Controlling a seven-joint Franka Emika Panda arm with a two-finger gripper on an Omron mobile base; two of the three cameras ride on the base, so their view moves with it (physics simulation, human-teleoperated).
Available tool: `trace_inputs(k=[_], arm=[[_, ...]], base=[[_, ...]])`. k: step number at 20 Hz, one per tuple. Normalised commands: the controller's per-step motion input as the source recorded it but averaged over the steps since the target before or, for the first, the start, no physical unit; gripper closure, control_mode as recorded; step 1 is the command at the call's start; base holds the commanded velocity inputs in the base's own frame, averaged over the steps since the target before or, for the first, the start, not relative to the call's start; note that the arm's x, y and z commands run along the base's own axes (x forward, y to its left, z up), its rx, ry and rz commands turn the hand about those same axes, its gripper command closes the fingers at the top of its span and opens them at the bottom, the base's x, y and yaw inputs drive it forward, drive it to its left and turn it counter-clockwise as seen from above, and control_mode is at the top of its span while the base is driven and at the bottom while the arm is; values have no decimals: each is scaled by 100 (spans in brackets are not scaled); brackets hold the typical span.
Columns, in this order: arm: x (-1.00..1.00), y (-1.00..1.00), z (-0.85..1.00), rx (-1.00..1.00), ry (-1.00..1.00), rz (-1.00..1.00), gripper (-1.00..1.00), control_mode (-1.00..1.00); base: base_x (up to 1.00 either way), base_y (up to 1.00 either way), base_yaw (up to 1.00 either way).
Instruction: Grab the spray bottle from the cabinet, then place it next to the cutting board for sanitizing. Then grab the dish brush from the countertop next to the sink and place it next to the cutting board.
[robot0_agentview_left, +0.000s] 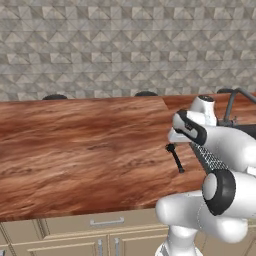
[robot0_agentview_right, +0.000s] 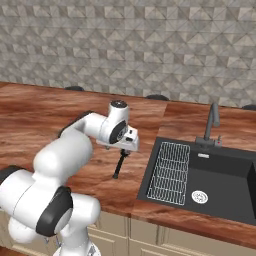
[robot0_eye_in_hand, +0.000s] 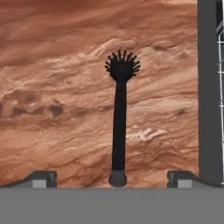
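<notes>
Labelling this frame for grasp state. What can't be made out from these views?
- Whether the dish brush touches the fingers: in the hand view its handle end meets the bottom edge between them.
- Brush head, left base view: hidden behind the arm.
- Gripper fingers, right base view: too small, dark against the brush.
- Sink, right side: cut by the right base view's edge.

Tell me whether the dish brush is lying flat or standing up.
Lying flat: the dish brush rests lengthwise on the countertop, its bristly head and handle both down, beside the sink.
</notes>
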Motion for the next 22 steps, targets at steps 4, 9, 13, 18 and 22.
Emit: trace_inputs(k=[4,9,13,18,22], arm=[[30,0,-41,0,15,0,-100,-100],[10,0,-42,-1,18,0,-100,-100],[38,0,-54,0,15,0,-100,-100],[42,0,-54,0,16,6,-100,-100],[43,0,-50,0,9,9,-100,-100]], base=[[0,0,0],[0,0,0],[0,0,0],[0,0,0],[0,0,0]])
